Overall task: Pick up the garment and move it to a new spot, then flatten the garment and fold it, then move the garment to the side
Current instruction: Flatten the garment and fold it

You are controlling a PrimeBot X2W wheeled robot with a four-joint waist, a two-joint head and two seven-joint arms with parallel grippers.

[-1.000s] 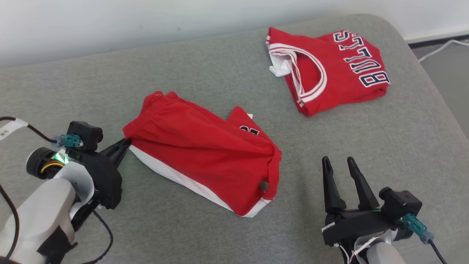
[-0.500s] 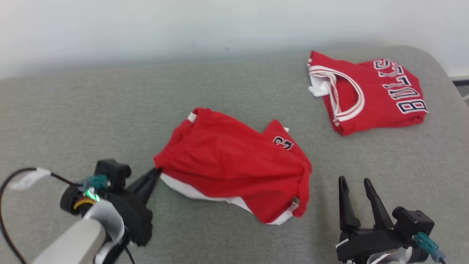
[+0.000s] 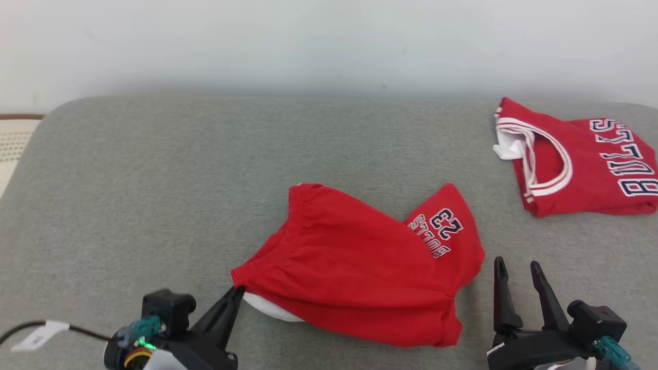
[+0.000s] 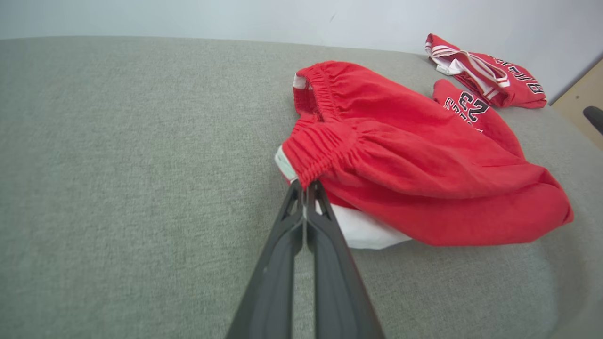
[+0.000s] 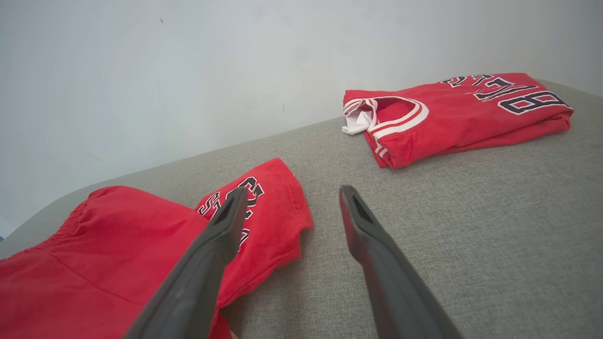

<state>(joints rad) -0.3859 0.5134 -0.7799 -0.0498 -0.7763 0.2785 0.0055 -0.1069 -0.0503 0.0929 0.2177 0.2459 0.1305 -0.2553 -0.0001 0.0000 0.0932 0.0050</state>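
Note:
The garment, red shorts (image 3: 360,267) printed "BULLS 23" on one leg, lies bunched on the grey cushion (image 3: 154,180), with a bit of white lining showing under the near edge. My left gripper (image 3: 237,292) is shut on the corner of the elastic waistband (image 4: 320,150), pinching it between the fingertips (image 4: 305,184). The shorts (image 4: 414,174) trail away to the right from that grip. My right gripper (image 3: 516,264) stands open just right of the shorts' printed leg (image 5: 264,212), nothing between its fingers (image 5: 367,235).
A folded red "BULLS" jersey (image 3: 581,164) with white trim lies at the back right of the cushion, also seen folded (image 5: 452,113) beyond my right fingers. A pale wall runs behind. The cushion's rounded left edge (image 3: 31,128) borders a pale floor.
The camera has swung left and up. My left gripper, still shut on the waistband, has dragged the shorts left and toward me; the printed leg has come into full view and less white shows.

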